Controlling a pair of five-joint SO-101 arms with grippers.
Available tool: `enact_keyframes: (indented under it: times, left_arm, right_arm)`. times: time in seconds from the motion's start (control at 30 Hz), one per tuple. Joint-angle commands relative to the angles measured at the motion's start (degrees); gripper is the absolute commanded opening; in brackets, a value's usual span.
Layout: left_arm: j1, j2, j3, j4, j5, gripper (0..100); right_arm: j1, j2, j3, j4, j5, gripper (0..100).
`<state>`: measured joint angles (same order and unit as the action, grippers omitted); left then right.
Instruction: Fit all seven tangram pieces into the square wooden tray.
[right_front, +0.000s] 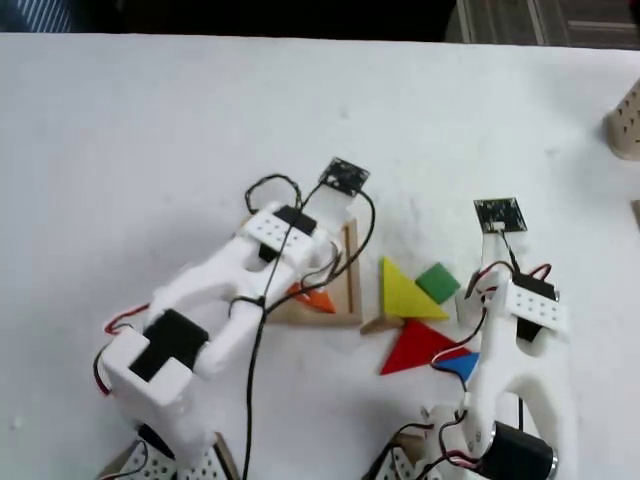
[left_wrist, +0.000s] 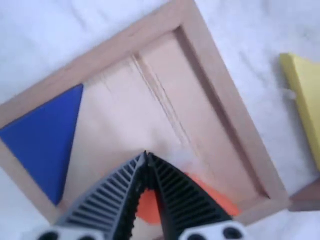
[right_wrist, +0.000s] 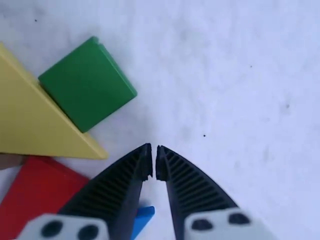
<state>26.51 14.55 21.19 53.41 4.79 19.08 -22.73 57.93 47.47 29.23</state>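
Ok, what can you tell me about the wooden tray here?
The wooden tray is pale, square-cornered, with a raised rim around a flat floor. It lies flat on the white table. A blue triangle sits in one corner, an orange piece near another. The left gripper hangs over it, shut.

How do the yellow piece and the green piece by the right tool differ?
The yellow piece is a triangle; the green piece is a square. The yellow piece is clearly larger than the green piece. Both lie flat on the table, outside the tray, edge to edge.
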Motion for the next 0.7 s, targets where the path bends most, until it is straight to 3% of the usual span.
enact_keyframes:
  times: [0.0,0.13,0.2,0.4,0.57,0.67]
  left_arm:
    - [-1.89,-6.2,-1.85,1.76,-0.44,2]
    - [-3.91,-17.71,6.95,1.76,-1.05,2]
    - [-2.51,-21.32,12.75,2.37,-5.19,3]
    - [1.27,-19.56,16.09,11.87,-11.43,3]
    - [1.54,-15.43,16.09,4.31,-10.64,2]
    - [1.63,-12.26,15.65,0.26,-4.75,3]
  right_arm:
    - [-0.75,-0.75,-0.44,-1.1,0.88,1.8]
    - [-0.75,-0.75,-0.44,-1.1,0.88,1.8]
    - [-0.75,-0.75,-0.44,-1.1,0.88,1.8]
    - [-0.75,-0.75,-0.44,-1.1,0.88,1.8]
    - [-0.75,-0.75,-0.44,-1.1,0.88,1.8]
    - [-0.75,-0.75,-0.44,-1.1,0.88,1.8]
